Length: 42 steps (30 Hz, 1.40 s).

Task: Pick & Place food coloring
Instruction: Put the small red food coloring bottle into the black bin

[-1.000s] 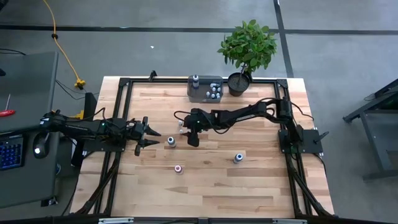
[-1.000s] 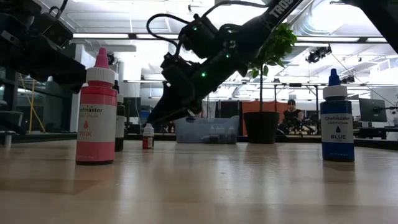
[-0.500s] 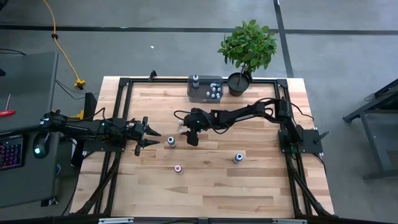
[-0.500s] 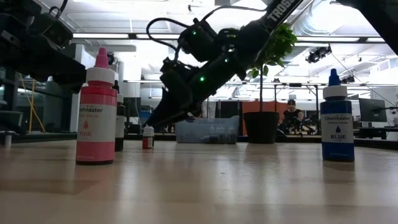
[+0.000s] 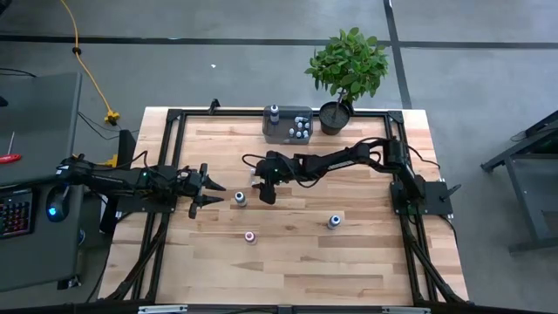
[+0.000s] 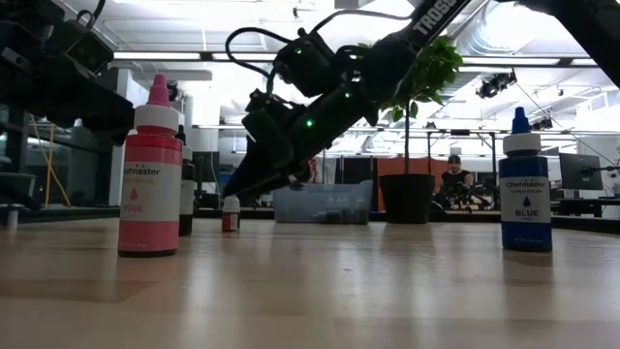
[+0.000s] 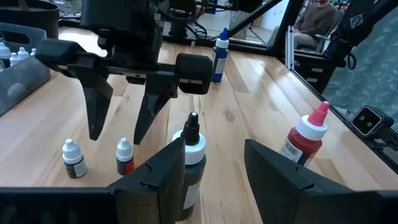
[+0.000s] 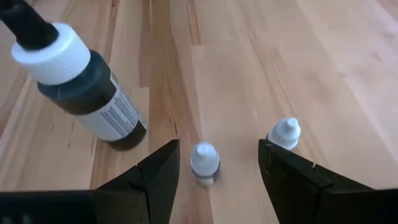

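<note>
My right gripper reaches in from the table's right to the middle, tipped downward and open. A tiny white-capped bottle of food coloring stands on the wood between its fingers, apart from both. A second tiny bottle stands just outside one finger. A larger dark bottle with a white collar stands upright close by. My left gripper waits open at the table's left, its fingers just short of that dark bottle.
A pink bottle and a blue bottle stand upright nearer the front edge. At the far edge sits a grey tray with several small bottles in it, and beside it a potted plant. A black frame runs round the tabletop.
</note>
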Motion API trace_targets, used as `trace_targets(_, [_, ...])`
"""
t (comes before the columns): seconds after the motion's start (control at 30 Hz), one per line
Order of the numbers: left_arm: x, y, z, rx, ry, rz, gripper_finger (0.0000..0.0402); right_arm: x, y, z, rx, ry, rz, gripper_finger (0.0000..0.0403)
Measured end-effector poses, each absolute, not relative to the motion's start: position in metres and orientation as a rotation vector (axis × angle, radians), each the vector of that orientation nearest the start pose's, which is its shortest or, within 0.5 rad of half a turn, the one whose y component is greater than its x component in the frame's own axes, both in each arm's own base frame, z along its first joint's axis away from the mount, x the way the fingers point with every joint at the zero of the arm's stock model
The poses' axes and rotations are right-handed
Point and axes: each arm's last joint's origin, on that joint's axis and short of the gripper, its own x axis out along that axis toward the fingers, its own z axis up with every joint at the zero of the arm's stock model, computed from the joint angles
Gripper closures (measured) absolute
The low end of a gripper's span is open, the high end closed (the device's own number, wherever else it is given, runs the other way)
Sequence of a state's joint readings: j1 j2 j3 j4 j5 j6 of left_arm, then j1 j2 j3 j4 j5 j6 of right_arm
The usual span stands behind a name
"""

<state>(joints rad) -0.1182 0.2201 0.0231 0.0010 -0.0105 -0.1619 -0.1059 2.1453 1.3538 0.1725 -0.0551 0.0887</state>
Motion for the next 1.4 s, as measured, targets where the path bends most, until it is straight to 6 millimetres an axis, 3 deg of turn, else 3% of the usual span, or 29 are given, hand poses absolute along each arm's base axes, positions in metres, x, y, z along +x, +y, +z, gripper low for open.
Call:
trace_targets(0.2, [0.1085,-0.0126,0.1532,-0.148,0.204,-0.091,0.0238,0.4554,-0.0459,0.1278,0.151,0.636,-0.075,0.0196])
trace_targets(1.4, [0.1085,-0.0126,0.1532,-0.149,0.204,-0.091,0.0238,0.4560,-0.0450,0.1290,0.164,0.628,-0.054,0.0204])
